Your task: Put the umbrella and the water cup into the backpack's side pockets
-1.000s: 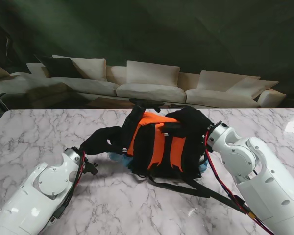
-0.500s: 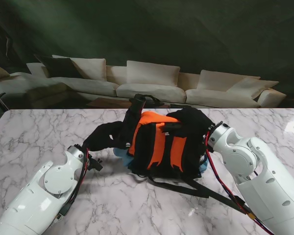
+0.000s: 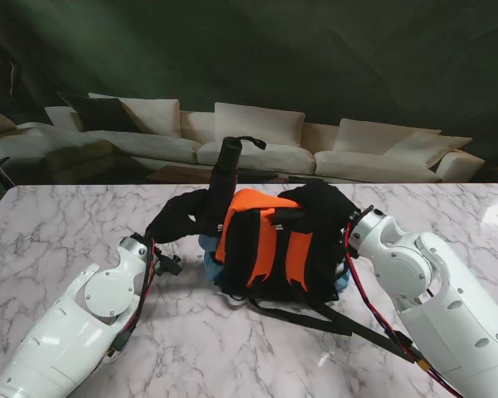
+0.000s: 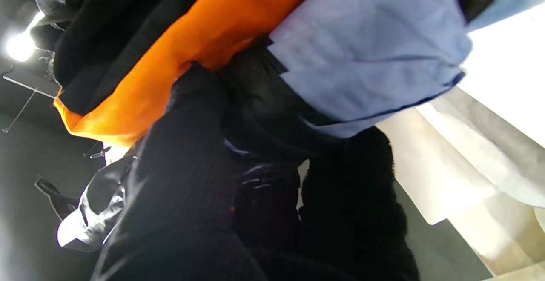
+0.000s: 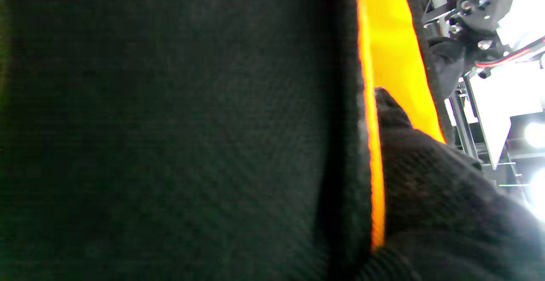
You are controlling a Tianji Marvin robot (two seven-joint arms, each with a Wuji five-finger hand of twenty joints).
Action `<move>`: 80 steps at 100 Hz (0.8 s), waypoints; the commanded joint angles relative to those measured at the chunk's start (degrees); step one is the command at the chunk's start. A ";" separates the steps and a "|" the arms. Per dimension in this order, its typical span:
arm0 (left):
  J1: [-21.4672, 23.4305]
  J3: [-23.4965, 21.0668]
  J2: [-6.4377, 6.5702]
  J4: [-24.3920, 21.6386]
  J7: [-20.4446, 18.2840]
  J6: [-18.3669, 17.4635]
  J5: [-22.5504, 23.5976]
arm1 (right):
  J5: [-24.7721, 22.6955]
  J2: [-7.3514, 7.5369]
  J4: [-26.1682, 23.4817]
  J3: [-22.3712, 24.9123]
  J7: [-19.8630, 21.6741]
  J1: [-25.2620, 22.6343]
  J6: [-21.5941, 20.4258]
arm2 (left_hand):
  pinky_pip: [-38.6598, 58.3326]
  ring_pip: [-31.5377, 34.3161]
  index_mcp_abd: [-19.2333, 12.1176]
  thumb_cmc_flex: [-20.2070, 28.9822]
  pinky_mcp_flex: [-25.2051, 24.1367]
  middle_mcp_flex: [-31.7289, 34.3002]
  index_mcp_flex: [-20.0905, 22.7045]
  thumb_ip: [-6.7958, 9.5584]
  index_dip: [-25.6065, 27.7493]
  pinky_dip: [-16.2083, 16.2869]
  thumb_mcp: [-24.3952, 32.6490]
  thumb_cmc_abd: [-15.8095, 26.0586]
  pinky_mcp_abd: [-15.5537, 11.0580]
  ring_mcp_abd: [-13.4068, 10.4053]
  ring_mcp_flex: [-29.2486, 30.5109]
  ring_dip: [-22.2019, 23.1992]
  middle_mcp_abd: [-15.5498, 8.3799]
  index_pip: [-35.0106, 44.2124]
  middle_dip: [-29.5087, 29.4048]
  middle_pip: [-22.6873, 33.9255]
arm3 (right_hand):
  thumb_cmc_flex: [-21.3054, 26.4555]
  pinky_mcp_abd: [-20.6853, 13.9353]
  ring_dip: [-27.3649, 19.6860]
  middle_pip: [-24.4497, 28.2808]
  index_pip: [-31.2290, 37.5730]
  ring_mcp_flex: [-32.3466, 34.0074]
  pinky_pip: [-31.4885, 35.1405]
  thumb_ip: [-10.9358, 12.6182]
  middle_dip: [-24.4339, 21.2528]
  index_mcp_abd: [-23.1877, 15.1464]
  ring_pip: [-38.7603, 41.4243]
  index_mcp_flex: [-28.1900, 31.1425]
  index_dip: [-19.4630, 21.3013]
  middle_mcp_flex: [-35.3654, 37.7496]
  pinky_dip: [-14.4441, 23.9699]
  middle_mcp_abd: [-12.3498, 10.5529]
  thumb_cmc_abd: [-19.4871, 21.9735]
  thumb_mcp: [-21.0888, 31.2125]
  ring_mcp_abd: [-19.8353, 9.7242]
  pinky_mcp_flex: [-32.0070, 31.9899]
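Stand view: the left hand (image 3: 181, 217), black-gloved, is clamped round the umbrella (image 3: 224, 178), held upright at the backpack's (image 3: 270, 242) left side. Right hand (image 3: 325, 207) is pressed onto the backpack; grip can't be told. Water cup isn't made out.

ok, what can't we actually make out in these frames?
- Water cup: not seen in any view; the backpack may hide it.
- Left robot hand grip: stand view shows only the black glove beside the umbrella; wrist view is filled with blurred fabric.
- Right robot hand: fingers lost against black backpack fabric; wrist view is blocked by it.
- Side pockets: openings can't be made out.
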 commanded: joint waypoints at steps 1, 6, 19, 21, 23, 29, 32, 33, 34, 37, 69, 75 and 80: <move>-1.09 1.07 -1.15 -0.28 -0.56 0.24 0.64 | -0.02 -0.31 0.12 -0.40 0.25 0.20 0.09 | 0.43 0.72 -13.88 8.94 -0.13 4.71 6.53 2.05 -0.33 -0.04 6.55 6.38 -4.48 -2.15 3.40 0.09 -7.38 9.46 -0.24 1.38 | 5.84 -0.74 0.33 0.06 1.40 1.47 0.48 0.46 0.01 -6.72 0.62 0.63 0.51 0.12 -0.27 -0.88 3.75 3.13 -1.86 0.04; -1.66 2.06 -1.36 0.13 -0.63 0.53 -0.26 | 0.02 -0.33 0.19 -0.44 0.20 0.32 0.07 | 0.31 0.42 -14.13 8.79 -0.56 5.27 7.06 2.07 -1.19 0.02 6.40 6.15 -4.29 -2.29 3.87 -0.33 -7.58 9.52 -1.22 0.98 | 5.86 -0.74 0.33 0.05 1.44 1.49 0.48 0.47 0.02 -6.73 0.64 0.67 0.54 0.12 -0.27 -0.91 3.73 3.17 -1.87 0.04; -3.44 4.69 -1.97 1.75 0.04 0.84 -0.92 | 0.25 -0.39 0.31 -0.48 0.05 0.44 0.21 | 1.35 0.92 -14.43 7.77 -1.11 7.23 8.71 1.67 -4.20 1.17 5.56 5.57 -4.22 -3.43 5.22 -1.35 -8.16 9.51 -4.70 -0.24 | 5.89 -0.74 0.36 0.05 1.44 1.48 0.48 0.46 0.04 -6.69 0.68 0.68 0.55 0.14 -0.27 -0.86 3.76 3.18 -1.80 0.04; -3.74 5.04 -2.01 2.07 0.12 0.86 -0.79 | 0.29 -0.40 0.32 -0.48 0.04 0.45 0.23 | 1.48 1.14 -14.50 7.66 -1.23 7.52 8.92 1.62 -4.55 1.34 5.43 5.48 -4.27 -3.57 5.37 -1.40 -8.28 9.44 -5.21 -0.40 | 5.89 -0.74 0.36 0.04 1.45 1.48 0.48 0.46 0.04 -6.75 0.68 0.70 0.55 0.12 -0.27 -0.88 3.76 3.17 -1.80 0.04; -4.08 5.44 -2.09 2.53 0.35 0.82 -0.52 | 0.32 -0.40 0.33 -0.49 0.03 0.46 0.24 | 1.63 1.44 -14.55 7.51 -1.38 7.80 9.31 1.60 -5.07 1.55 5.30 5.34 -4.18 -3.73 5.60 -1.46 -8.32 9.27 -5.94 -0.71 | 5.87 -0.74 0.36 0.06 1.45 1.48 0.48 0.45 0.05 -6.79 0.69 0.70 0.55 0.16 -0.27 -0.91 3.73 3.16 -1.80 0.04; -4.92 6.50 -2.46 3.72 1.27 0.58 -0.10 | 0.38 -0.41 0.38 -0.53 0.00 0.51 0.22 | 2.12 2.41 -14.55 7.38 -1.49 8.44 10.06 1.67 -6.26 2.11 5.09 5.06 -4.03 -3.91 6.11 -1.50 -8.32 8.97 -7.73 -1.35 | 5.87 -0.74 0.36 0.05 1.42 1.47 0.48 0.45 0.06 -6.82 0.67 0.66 0.55 0.16 -0.27 -0.90 3.74 3.17 -1.81 0.04; -5.13 6.86 -2.54 4.02 1.25 0.62 -0.31 | 0.40 -0.41 0.41 -0.56 -0.01 0.54 0.19 | 2.29 2.82 -14.55 7.41 -2.11 8.89 10.48 1.73 -6.94 2.49 4.99 5.01 -3.84 -3.99 6.07 -1.57 -8.38 8.79 -8.85 -1.68 | 5.88 -0.74 0.36 0.03 1.44 1.47 0.48 0.45 0.06 -6.86 0.67 0.70 0.57 0.15 -0.26 -0.89 3.75 3.18 -1.79 0.04; -5.22 6.99 -2.57 4.17 1.34 0.61 -0.28 | 0.40 -0.41 0.42 -0.56 -0.02 0.55 0.18 | 2.31 2.90 -14.64 7.30 -2.43 8.95 10.54 1.74 -7.08 2.60 4.90 4.96 -3.80 -4.08 6.06 -1.62 -8.45 8.78 -9.13 -1.75 | 5.88 -0.74 0.36 0.03 1.45 1.47 0.48 0.45 0.06 -6.86 0.67 0.70 0.57 0.14 -0.26 -0.89 3.75 3.18 -1.80 0.04; -5.32 7.11 -2.61 4.33 1.47 0.59 -0.19 | 0.41 -0.42 0.43 -0.57 -0.02 0.56 0.17 | 2.40 3.05 -14.73 7.24 -2.81 8.98 10.62 1.75 -7.28 2.81 4.83 4.99 -3.70 -4.23 6.08 -1.66 -8.52 8.74 -9.42 -1.82 | 5.87 -0.74 0.36 0.03 1.45 1.48 0.48 0.45 0.06 -6.87 0.67 0.71 0.58 0.14 -0.26 -0.90 3.74 3.17 -1.81 0.04; -5.65 7.45 -2.70 4.85 1.86 0.48 0.27 | 0.42 -0.42 0.46 -0.59 -0.05 0.59 0.13 | 2.68 3.48 -15.34 6.98 -3.80 9.27 10.87 1.80 -7.71 3.38 4.64 4.88 -3.79 -4.56 6.22 -1.78 -9.10 8.72 -10.23 -2.00 | 5.88 -0.74 0.36 0.02 1.45 1.48 0.48 0.45 0.07 -6.87 0.68 0.71 0.58 0.14 -0.26 -0.92 3.73 3.17 -1.83 0.04; -4.10 6.24 -1.05 3.99 -2.22 -0.93 1.56 | 0.39 -0.43 0.45 -0.45 -0.13 0.60 0.05 | -10.90 -2.29 -18.91 4.29 -27.48 10.61 12.31 2.04 -9.42 9.05 4.76 3.69 -1.83 -8.17 -11.52 -1.75 -12.27 7.66 -14.49 -3.00 | 5.86 -0.74 0.37 -0.02 1.41 1.47 0.48 0.45 0.12 -6.90 0.69 0.68 0.61 0.15 -0.26 -0.90 3.78 3.18 -1.82 0.04; -3.47 5.52 -0.70 3.57 -2.93 -0.98 1.77 | 0.32 -0.42 0.43 -0.42 -0.13 0.57 0.04 | -14.61 -3.89 -19.16 4.18 -30.55 10.75 12.52 2.12 -9.61 7.96 4.77 3.62 -1.95 -8.58 -14.44 -3.28 -12.56 7.47 -14.64 -3.08 | 5.85 -0.74 0.37 -0.03 1.41 1.47 0.48 0.45 0.13 -6.97 0.68 0.70 0.62 0.16 -0.26 -0.94 3.78 3.17 -1.82 0.04; -3.29 5.15 -0.48 3.72 -3.21 -1.22 2.47 | 0.31 -0.43 0.45 -0.41 -0.17 0.55 0.03 | -17.40 -6.06 -19.46 4.01 -32.02 10.73 12.47 2.17 -9.63 7.10 4.77 3.61 -2.05 -8.62 -16.12 -4.99 -12.80 7.39 -14.62 -3.11 | 5.86 -0.74 0.37 -0.03 1.40 1.48 0.48 0.46 0.14 -6.90 0.68 0.67 0.61 0.17 -0.26 -0.99 3.75 3.18 -1.84 0.04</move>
